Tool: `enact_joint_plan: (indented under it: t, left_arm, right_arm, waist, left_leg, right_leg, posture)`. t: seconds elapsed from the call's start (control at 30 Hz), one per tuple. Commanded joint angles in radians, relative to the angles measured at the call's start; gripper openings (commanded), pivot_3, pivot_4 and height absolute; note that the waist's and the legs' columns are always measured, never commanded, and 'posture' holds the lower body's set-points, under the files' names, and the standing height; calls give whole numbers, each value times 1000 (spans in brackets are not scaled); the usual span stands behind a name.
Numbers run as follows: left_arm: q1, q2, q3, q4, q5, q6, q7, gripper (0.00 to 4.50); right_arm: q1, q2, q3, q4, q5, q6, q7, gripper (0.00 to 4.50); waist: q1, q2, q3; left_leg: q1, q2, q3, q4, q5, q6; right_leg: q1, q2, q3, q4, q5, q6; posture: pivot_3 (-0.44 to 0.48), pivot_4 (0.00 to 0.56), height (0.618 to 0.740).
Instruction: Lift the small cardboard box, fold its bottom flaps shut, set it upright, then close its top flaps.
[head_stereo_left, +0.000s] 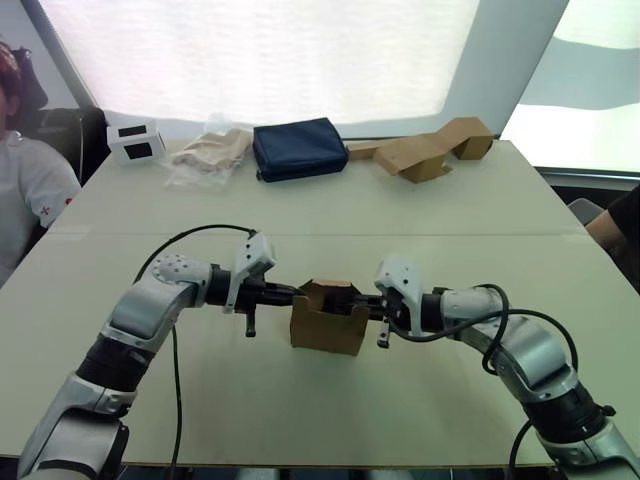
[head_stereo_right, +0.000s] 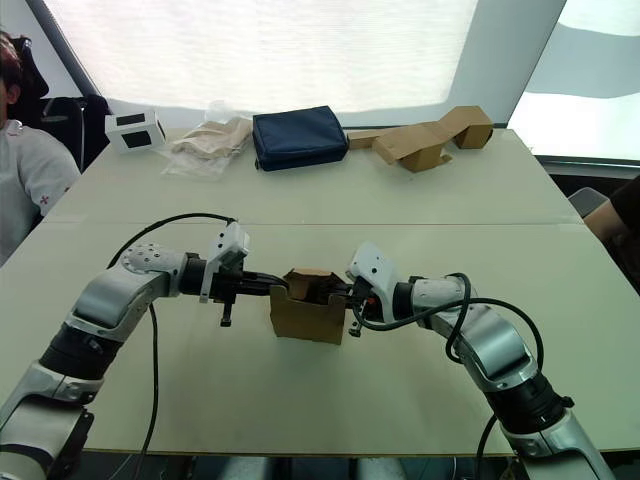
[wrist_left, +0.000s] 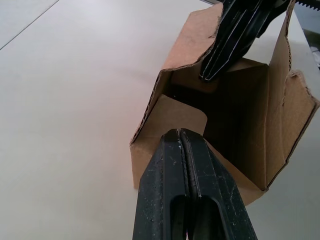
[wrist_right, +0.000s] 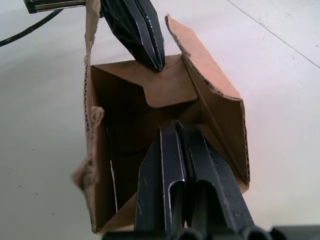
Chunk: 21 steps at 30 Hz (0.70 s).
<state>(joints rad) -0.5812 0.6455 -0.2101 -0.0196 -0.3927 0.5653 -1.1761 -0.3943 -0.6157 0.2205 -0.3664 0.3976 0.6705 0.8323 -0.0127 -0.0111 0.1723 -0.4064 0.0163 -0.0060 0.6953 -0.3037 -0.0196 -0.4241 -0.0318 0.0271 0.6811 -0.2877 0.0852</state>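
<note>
your left pincer (head_stereo_left: 296, 293) and right pincer (head_stereo_left: 358, 299), both closed, press into the small cardboard box (head_stereo_left: 328, 326) at frame centre on the worktop (head_stereo_left: 420, 210).

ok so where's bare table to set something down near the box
Bare table runs between the small cardboard box and the far row: white box, plastic bag, navy pouch, bent cardboard pieces. The near edge in front of the box is bare too. It is crowded beside the box, where the left end effector and right end effector press in.
</note>
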Motion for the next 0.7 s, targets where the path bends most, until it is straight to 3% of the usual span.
enact_joint_plan:
  t: [0.03, 0.23, 0.3, 0.53, 0.7]
  left_arm:
    - [-1, -1, 53, -16, -37, 40, 15, 18]
    - [-33, -5, 183, 47, -131, 88, 26, 18]
    - [-48, -11, 226, 108, -130, 29, 24, 18]
    - [-146, -77, 158, 430, 3, -150, -6, 18]
    - [-224, -156, 137, 678, 65, -230, -30, 18]
  right_arm:
    - [-14, 2, -50, -25, 28, -4, 5, 0]
    - [-15, -15, -182, -103, 149, 66, 2, 0]
    - [-14, -33, -247, -150, 216, 115, -6, 0]
    - [-40, -76, -401, -274, 428, 280, -97, 0]
    - [-19, -121, -408, -414, 625, 396, -162, 0]
  waist:
    - [0, 0, 0]
    - [-1, 0, 0]
    - [0, 0, 0]
    - [3, 0, 0]
    - [2, 0, 0]
  left_leg:
    - [0, 0, 0, 0, 0, 0]
    - [0, 0, 0, 0, 0, 0]
    - [0, 0, -1, 0, 0, 0]
    - [0, 0, 0, 0, 0, 0]
    - [-1, 0, 0, 0, 0, 0]
  right_leg:
    - [0, 0, 0, 0, 0, 0]
    - [0, 0, 0, 0, 0, 0]
    - [0, 0, 0, 0, 0, 0]
    - [0, -1, -1, 0, 0, 0]
    - [0, -1, -1, -1, 0, 0]
  posture:
    - [0, 150, 740]
    - [0, 150, 740]
    - [0, 150, 740]
    - [0, 150, 740]
    - [0, 150, 740]
